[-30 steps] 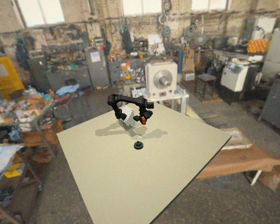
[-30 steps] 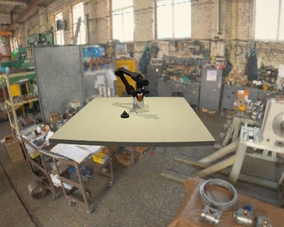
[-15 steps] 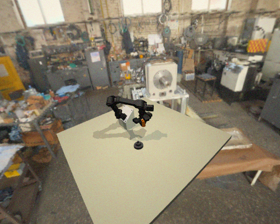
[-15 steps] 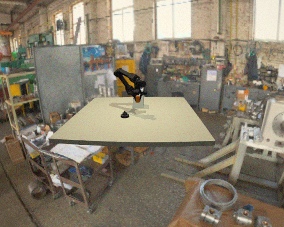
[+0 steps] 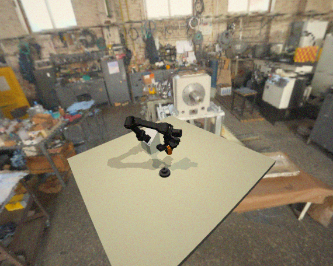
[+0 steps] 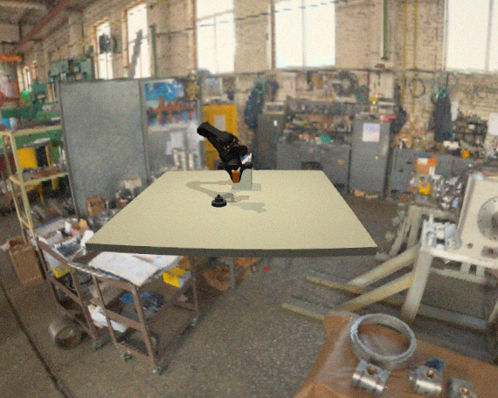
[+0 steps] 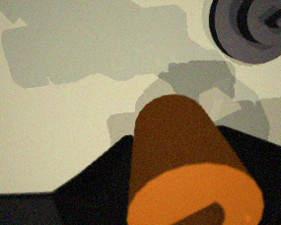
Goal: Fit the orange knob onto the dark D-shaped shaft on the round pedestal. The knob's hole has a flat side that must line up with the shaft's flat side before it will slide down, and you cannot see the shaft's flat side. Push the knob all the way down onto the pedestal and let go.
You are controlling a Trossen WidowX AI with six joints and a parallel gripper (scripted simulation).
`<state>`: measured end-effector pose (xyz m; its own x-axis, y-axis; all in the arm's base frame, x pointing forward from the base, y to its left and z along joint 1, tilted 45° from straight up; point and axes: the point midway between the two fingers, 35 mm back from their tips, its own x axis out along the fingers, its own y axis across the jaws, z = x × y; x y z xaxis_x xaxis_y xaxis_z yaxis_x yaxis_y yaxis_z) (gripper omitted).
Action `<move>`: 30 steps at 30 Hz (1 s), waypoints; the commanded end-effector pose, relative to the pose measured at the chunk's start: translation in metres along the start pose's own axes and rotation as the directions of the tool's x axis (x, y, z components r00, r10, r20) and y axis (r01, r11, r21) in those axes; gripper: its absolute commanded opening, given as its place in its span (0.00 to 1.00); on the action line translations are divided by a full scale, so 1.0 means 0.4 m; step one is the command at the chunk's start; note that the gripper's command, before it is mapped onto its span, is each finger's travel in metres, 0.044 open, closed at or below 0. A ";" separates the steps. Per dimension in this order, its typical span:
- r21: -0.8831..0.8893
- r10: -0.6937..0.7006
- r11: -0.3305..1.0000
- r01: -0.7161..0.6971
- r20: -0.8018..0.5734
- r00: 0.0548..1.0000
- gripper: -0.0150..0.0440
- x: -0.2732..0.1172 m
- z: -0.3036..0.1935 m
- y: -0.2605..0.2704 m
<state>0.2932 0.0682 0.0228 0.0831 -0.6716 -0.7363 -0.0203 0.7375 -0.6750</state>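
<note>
Orange and held up off the pale table [image 5: 176, 210] [image 6: 245, 227] [image 7: 64, 113], the knob [image 5: 169, 150] [image 6: 236, 176] [image 7: 187, 143] is clamped between the fingers of the gripper [image 5: 169, 149] [image 6: 235, 174] [image 7: 174, 138], near the round pedestal [image 5: 165, 172] [image 6: 218, 202] [image 7: 232, 41] but apart from it. Above the pedestal's broad base rises its dark shaft [image 5: 164, 168] [image 6: 218, 196], with no knob on it; the black arm [image 5: 149, 123] [image 6: 221, 139] reaches across on the same side of the pedestal as the grey-white block [image 5: 153, 144] [image 6: 244, 179].

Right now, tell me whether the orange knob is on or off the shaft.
Off: the pincer holds it aloft.
</note>
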 end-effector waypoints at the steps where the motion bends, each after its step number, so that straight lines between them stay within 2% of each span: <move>1: 0.003 0.003 1.000 -0.003 0.011 1.000 0.25 0.002 0.021 -0.021; 30: 0.012 -0.024 1.000 0.024 0.018 1.000 0.25 0.066 0.120 -0.211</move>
<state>0.3402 -0.0018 0.0569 0.0924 -0.6846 -0.7230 -0.0115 0.7253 -0.6883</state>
